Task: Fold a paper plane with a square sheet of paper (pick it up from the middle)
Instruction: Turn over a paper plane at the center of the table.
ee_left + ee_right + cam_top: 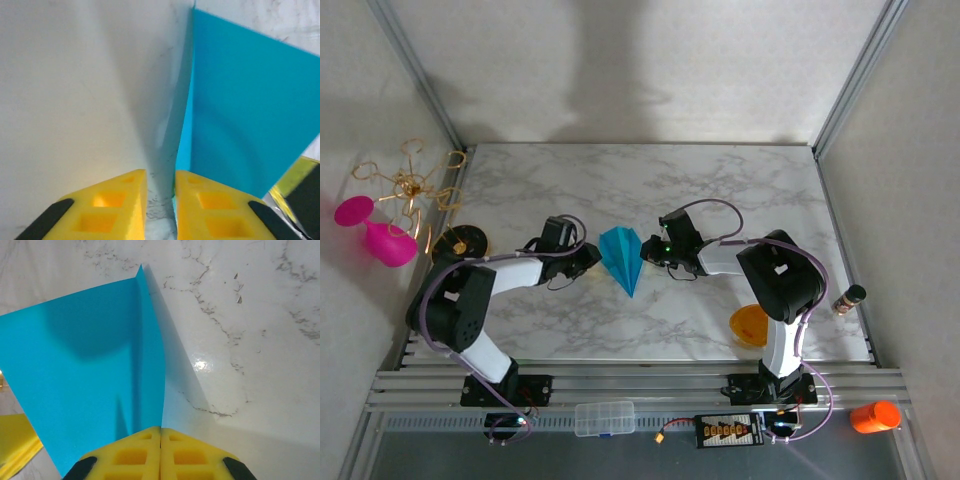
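Marble tabletop [720,190] carries the whole job, with both arms bolted at its 6 o'clock edge. Nearest that edge, a small orange bowl [750,325] sits by the right arm's base, well apart from the work.

Further in, at the middle of the table, the paper plane [622,258] lies as a narrow dart. Its long axis runs roughly from 12 to 6 o'clock, and the point aims at 6, a touch toward 5. The left gripper [590,258] meets it from 9 o'clock and the right gripper [647,252] from 3 o'clock, so both are about equally near. They face each other across that axis, so I judge that the next move will work crosswise to the crease.

On the left wrist camera the yellow fingers [125,202] stand a narrow slot apart, with the raised fold passing between them, loose rather than nipped. On the right wrist camera the fingers [135,452] are pressed together, and the crease runs straight into their seam, apparently pinched.

Hard to make out: from above, the gripper bodies cover where the fingertips meet the paper. The wrist cameras crop the plane's point and tail, and the pale surface left of the fold could be paper or table.
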### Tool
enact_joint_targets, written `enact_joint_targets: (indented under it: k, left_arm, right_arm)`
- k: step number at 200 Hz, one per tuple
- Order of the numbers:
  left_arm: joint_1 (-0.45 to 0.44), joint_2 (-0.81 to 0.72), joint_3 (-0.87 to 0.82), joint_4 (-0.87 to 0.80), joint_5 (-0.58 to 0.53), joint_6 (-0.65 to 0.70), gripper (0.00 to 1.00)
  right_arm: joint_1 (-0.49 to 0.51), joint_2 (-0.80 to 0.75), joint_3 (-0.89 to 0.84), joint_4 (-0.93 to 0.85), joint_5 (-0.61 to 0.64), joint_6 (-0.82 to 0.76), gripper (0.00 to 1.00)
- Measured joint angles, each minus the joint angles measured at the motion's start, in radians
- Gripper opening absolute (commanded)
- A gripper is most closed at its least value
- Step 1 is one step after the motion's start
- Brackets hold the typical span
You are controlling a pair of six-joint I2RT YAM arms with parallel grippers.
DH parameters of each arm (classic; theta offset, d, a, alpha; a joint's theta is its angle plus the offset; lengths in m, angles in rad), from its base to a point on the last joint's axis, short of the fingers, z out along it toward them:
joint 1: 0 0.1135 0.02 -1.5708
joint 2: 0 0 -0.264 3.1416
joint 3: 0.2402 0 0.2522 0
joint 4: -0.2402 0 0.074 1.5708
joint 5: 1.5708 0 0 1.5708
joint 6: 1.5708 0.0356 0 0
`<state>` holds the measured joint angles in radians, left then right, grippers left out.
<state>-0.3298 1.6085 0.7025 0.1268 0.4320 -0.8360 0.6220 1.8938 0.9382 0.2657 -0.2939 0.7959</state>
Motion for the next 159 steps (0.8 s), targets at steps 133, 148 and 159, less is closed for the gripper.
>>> enact_joint_targets:
  k: [133,148,159]
  left_arm:
    - [-0.143,-0.019,-0.001,0.029,0.044,-0.076,0.32]
    - [-0.145,0.005,-0.001,0.028,0.047,-0.078,0.31]
    - [-0.145,0.014,-0.001,0.029,0.051,-0.078,0.27]
  right_arm:
    - [0.0,0.008,0.019,-0.001,-0.021,0.0,0.08]
    - [0.0,0.009,0.019,-0.002,-0.021,0.0,0.09]
    - [0.0,0.009,0.019,-0.002,-0.021,0.0,0.08]
